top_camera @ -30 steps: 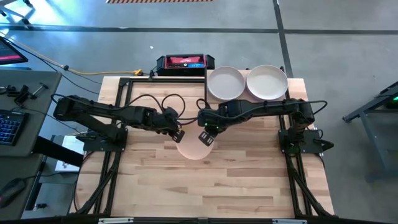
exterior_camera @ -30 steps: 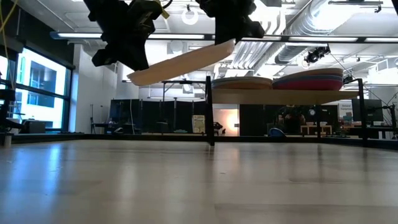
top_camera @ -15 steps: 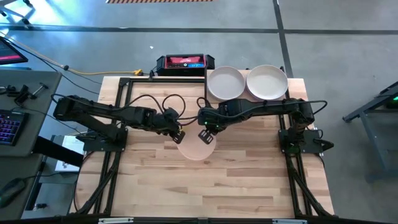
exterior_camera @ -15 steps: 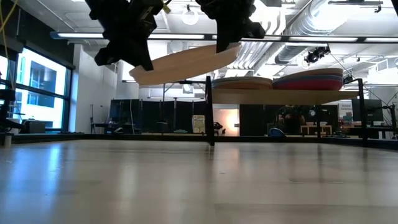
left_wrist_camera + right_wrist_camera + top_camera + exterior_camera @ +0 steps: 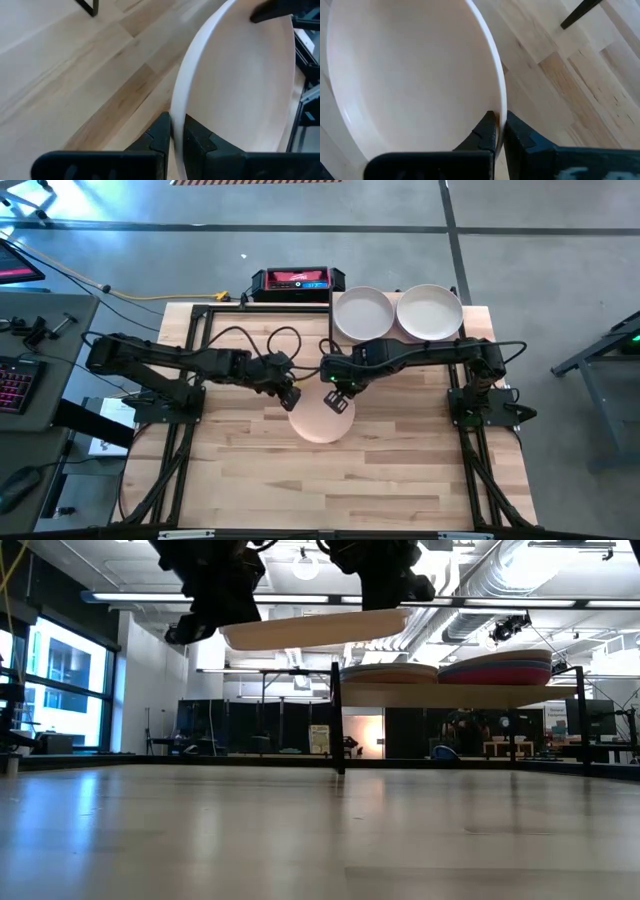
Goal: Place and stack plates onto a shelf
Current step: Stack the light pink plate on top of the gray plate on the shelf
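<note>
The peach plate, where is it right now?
The peach plate hangs mid-table in the high view, gripped between the left end effector and right end effector, in front of the shelf.

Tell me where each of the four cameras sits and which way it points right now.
High view: above the table, looking straight down; both arms, left claw and right claw on a peach plate, beside the shelf.
Low view: at tabletop height, looking level across; both claws hold the plate up, shelf stacks behind.
Left wrist view: on the left arm, looking past its fingers pinching the plate rim.
Right wrist view: on the right arm; its fingers pinch the opposite rim.
Shared: all four show that plate.
</note>
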Tool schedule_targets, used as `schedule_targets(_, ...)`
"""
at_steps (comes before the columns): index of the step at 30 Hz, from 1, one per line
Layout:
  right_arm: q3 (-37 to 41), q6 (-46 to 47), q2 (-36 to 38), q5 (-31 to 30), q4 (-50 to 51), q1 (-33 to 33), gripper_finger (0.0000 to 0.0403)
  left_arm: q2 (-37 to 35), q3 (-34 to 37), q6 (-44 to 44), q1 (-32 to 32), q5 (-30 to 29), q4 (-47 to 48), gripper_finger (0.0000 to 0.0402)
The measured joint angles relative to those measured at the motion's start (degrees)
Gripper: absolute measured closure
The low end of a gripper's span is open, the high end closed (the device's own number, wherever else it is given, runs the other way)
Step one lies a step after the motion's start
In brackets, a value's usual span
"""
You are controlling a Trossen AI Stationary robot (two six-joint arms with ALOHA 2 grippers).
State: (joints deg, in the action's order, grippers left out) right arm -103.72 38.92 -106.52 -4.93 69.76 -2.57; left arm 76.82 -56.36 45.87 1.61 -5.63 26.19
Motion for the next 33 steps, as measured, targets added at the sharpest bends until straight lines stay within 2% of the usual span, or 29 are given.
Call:
schedule_targets(7,0.00,-0.03,-0.02,-0.64,0.11,0.02,0.0402,1.17,0.00,-0.17,-1.43,3.99,-0.46,0.0366)
schedule_targets(15,-0.02,-0.45,-0.02,-0.90,0.24,0.24,0.0402,2.86,0.00,0.62,-1.73,6.63,-1.30,0.0301)
schedule_targets(20,-0.02,-1.87,-0.02,-0.83,2.12,1.52,0.0402,2.88,0.02,4.89,-2.94,6.86,-1.00,0.0271)
schedule_targets(28,-0.02,-4.94,0.00,0.27,5.36,3.68,0.0403,-0.78,0.03,2.67,-3.26,5.14,-6.76,0.0264)
schedule_targets(33,-0.02,-7.13,0.79,0.99,5.78,5.16,0.0403,-2.71,-0.02,-2.66,-3.26,3.29,-7.20,0.0264)
